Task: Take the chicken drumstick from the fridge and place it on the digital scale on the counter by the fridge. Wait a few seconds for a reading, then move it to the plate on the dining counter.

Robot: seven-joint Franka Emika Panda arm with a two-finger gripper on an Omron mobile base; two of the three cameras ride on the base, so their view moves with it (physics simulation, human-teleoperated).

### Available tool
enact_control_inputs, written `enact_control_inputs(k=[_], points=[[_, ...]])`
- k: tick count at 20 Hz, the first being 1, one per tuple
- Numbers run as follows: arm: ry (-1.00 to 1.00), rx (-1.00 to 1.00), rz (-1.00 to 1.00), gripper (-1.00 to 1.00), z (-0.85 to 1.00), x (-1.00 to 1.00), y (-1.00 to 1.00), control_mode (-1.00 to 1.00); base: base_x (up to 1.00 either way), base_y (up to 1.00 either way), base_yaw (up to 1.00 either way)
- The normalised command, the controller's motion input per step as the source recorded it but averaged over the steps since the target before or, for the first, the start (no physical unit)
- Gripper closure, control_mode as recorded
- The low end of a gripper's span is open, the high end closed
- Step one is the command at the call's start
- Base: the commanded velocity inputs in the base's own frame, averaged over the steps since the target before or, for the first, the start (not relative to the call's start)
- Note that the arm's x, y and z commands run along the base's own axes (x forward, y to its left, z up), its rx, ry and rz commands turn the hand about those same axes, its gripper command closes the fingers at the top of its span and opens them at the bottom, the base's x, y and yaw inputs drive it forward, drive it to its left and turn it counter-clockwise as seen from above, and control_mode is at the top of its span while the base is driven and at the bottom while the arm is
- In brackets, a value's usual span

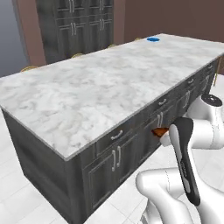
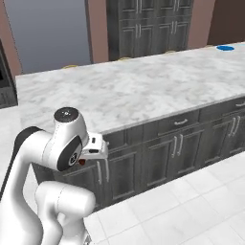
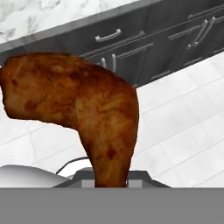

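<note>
Left base view: chicken drumstick (image 1: 160,131) carried low in front of dark cabinet doors, below edge of dining counter (image 1: 87,96); plate (image 1: 153,39) at far end of counter, well apart, up and beyond.

Right base view: gripper (image 2: 85,158) low beside cabinets; plate (image 2: 225,48) far right on counter.

Hand view: jaws clenched on thin bone end; long axis runs out from jaws, thick end farthest.

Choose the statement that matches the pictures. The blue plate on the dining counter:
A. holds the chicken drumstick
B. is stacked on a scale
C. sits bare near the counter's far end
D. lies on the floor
C: the plate lies bare at the far end of the dining counter, while the chicken drumstick is held in the gripper, below the counter's edge.
</note>
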Motion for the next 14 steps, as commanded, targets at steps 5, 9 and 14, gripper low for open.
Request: enact_control_inputs(k=[5, 9, 14], points=[[0.0, 0.0, 0.0, 1.0, 0.0, 0.0, 0.0, 1.0, 0.11, 0.92, -0.24], [0.0, 0.0, 0.0, 1.0, 0.0, 0.0, 0.0, 1.0, 0.0, 1.0, 0.04], [0.0, 0.0, 0.0, 1.0, 0.0, 0.0, 0.0, 1.0, 0.0, 1.0, 0.12]])
